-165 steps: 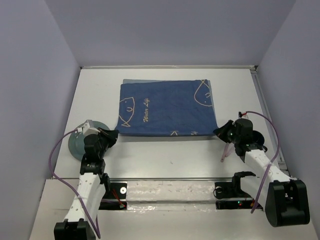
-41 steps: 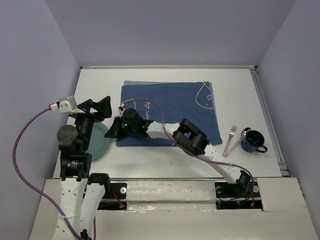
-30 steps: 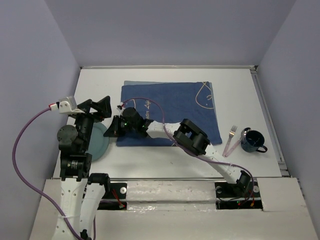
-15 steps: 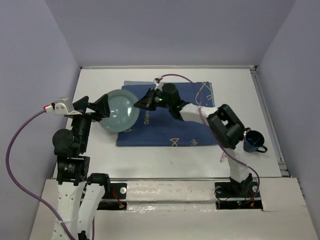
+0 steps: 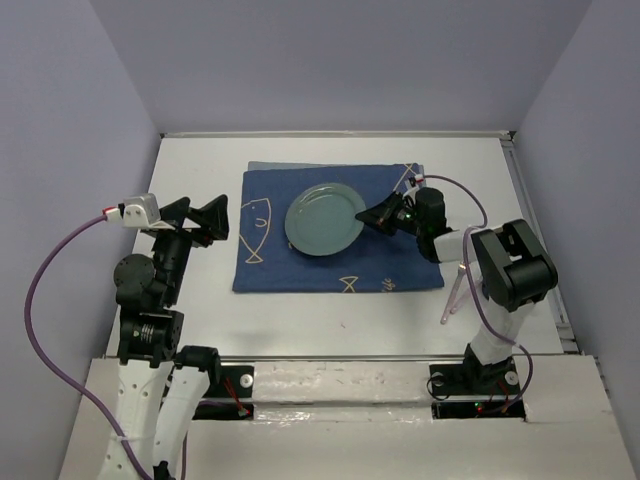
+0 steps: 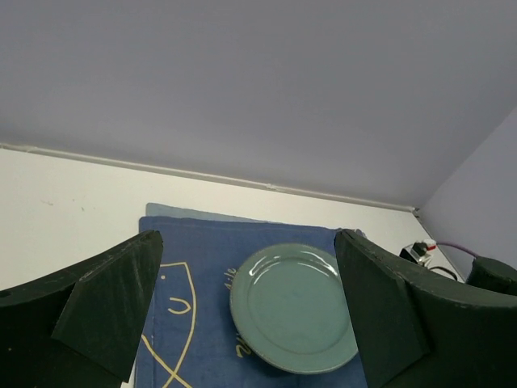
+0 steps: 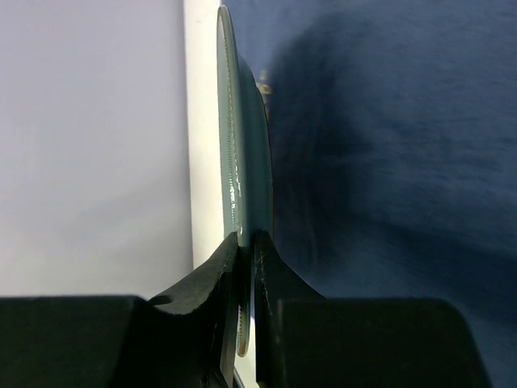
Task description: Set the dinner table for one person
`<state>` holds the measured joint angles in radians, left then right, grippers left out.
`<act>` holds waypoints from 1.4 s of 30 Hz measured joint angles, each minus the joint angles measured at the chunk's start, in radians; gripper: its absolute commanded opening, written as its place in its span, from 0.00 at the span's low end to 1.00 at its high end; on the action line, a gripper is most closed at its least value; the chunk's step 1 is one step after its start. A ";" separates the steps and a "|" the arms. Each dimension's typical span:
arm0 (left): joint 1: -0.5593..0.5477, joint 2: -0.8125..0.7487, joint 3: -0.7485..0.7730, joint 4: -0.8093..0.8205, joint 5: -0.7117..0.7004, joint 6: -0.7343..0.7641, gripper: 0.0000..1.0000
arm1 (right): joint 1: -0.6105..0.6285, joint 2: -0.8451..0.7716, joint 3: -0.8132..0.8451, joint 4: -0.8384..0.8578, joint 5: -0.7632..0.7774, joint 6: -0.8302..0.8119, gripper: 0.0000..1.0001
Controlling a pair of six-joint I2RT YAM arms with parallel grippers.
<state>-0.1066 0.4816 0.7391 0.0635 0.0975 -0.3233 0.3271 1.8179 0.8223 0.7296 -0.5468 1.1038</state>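
— What had changed in that last second?

— The round grey-green ceramic plate (image 5: 323,220) had crossed over. A second earlier it sat at the left side of the plain white matte dinner table (image 5: 330,315), close by my left arm. Half a second earlier it hung over the far left corner of the dark blue fish-patterned cloth (image 5: 270,262). Now it hung over the middle of that cloth, which was spread on the table's far half.

— And your fingers?

— My right gripper (image 5: 368,217) was pinched narrow on the plate's right rim; the wrist view showed the rim edge-on between both fingertips. My left gripper (image 5: 196,216) hung spread wide and held nothing, just off the cloth's left edge and well apart from the plate.

— Was the plate fully down?

— No, it was still held above the cloth.

— So where did that leave the setting?

— I judged the plate step nearly done: only the lowering and release were left. The pink-handled fork (image 5: 452,298) lay on bare table off the cloth's right edge, partly behind my right arm, not yet beside the plate.
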 measured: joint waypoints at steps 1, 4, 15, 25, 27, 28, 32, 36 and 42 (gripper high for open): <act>-0.002 0.000 0.000 -0.001 0.001 0.000 0.99 | -0.012 0.000 -0.019 -0.001 -0.003 0.000 0.00; -0.003 0.001 -0.001 0.000 0.002 0.000 0.99 | -0.027 0.000 -0.041 -0.001 -0.016 0.000 0.00; -0.004 0.002 -0.006 0.000 0.004 0.000 0.99 | -0.078 0.006 -0.088 0.082 -0.056 0.016 0.00; -0.004 0.003 -0.006 0.000 0.004 0.000 0.99 | -0.079 0.058 -0.087 0.147 -0.080 0.054 0.00; -0.004 0.003 -0.006 0.000 0.004 0.000 0.99 | -0.079 0.059 -0.087 0.147 -0.079 0.054 0.00; -0.004 0.003 -0.006 0.000 0.004 0.000 0.99 | -0.079 0.061 -0.086 0.148 -0.079 0.053 0.00; -0.004 0.004 -0.006 0.000 0.004 0.000 0.99 | -0.079 0.101 -0.077 0.158 -0.079 0.053 0.00; -0.004 0.005 -0.006 0.000 0.004 0.000 0.99 | -0.079 0.157 -0.060 0.153 -0.076 0.052 0.00; -0.004 0.005 -0.006 0.000 0.004 0.000 0.99 | -0.079 0.188 -0.038 0.155 -0.077 0.050 0.00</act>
<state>-0.1104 0.4870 0.7330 0.0631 0.1013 -0.3237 0.2478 2.0056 0.7841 0.8845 -0.6243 1.1538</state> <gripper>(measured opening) 0.989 0.137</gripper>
